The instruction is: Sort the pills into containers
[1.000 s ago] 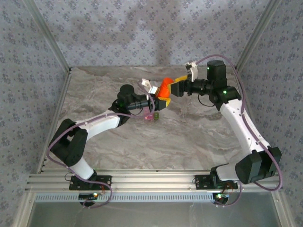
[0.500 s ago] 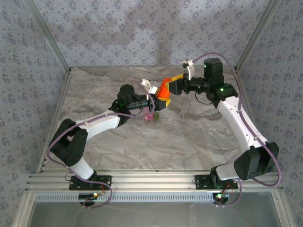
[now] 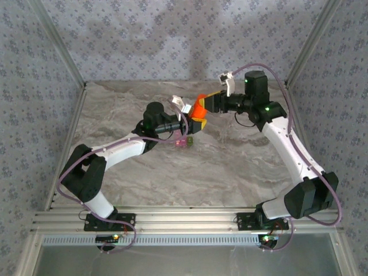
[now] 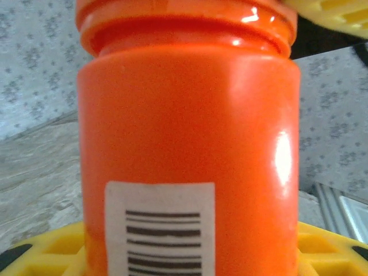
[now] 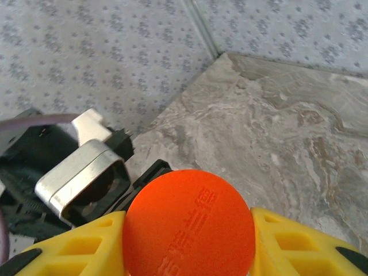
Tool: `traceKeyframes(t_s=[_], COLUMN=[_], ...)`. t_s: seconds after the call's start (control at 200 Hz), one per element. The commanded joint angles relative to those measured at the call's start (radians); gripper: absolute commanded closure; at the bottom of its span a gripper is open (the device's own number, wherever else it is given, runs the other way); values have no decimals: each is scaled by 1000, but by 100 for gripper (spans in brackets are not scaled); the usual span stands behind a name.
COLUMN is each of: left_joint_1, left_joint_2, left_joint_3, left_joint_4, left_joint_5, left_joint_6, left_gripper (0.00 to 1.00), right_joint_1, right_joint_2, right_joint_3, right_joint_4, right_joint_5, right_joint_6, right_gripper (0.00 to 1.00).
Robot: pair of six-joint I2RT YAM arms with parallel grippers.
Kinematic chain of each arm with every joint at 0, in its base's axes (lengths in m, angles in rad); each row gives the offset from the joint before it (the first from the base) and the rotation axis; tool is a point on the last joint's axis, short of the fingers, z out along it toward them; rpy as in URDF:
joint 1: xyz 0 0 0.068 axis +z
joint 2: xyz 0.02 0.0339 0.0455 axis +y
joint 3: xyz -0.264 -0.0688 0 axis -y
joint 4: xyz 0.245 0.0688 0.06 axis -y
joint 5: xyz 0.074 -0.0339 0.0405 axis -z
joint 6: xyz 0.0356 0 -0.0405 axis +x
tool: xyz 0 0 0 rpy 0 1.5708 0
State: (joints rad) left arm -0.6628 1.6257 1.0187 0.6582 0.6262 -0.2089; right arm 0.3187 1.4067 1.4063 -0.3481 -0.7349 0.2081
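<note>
Left gripper (image 3: 195, 119) is clamped on the lower body of the tall orange cylindrical plastic bottle (image 3: 198, 109), which is held off the grey marbled table (image 3: 230, 167) with the barcode label turned to the left wrist camera. At the top, the round orange cap (image 5: 190, 221) is gripped by the right gripper (image 3: 210, 103); in the right wrist view its yellow fingers (image 5: 86, 244) are pressed against both sides. This is judged a two-arm unscrew: the body is braced by one arm so the cap can be twisted by the other. Cap not yet off. The containers (image 3: 184, 141), a tiny joined pair of translucent pink and olive-green plastic cubes, are sat on the table just below the left gripper, near enough for a pour once opened. The pills are presumed inside the bottle. Slip on the smooth bottle wall is to be watched during the twist
</note>
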Motion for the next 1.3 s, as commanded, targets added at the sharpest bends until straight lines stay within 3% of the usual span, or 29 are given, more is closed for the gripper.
traceKeyframes(t_s=[0.0, 0.22, 0.34, 0.525, 0.62, 0.939, 1.159, 1.299], left_joint_1=[-28, -80, -93, -94, -94, -76, -58, -35], left_joint_2=[-25, -33, -26, -12, -7, -4, -11, -27], left_joint_3=[41, 40, 35, 33, 31, 21, 15, 4], left_joint_4=[4, -34, -8, -3, 2, 46, 57, 65], left_joint_5=[-76, -257, -298, -304, -314, -312, -273, -198], left_joint_6=[104, 236, 248, 244, 233, 177, 146, 125], left_gripper=[100, 100, 100, 100, 100, 100, 100, 100], right_joint_1=[58, 127, 150, 155, 146, 96, 21, -67], right_joint_2=[27, 40, 44, 50, 40, -27, -117, -168], right_joint_3=[22, -6, -26, -3, 5, 13, -24, -53], right_joint_4=[-42, -19, 26, 22, 19, 38, 17, 61], right_joint_5=[125, 326, 362, 358, 344, 270, 250, 145], right_joint_6=[159, 331, 370, 357, 346, 301, 272, 218], right_gripper=[58, 57, 57, 54, 43, 19, 15, 16])
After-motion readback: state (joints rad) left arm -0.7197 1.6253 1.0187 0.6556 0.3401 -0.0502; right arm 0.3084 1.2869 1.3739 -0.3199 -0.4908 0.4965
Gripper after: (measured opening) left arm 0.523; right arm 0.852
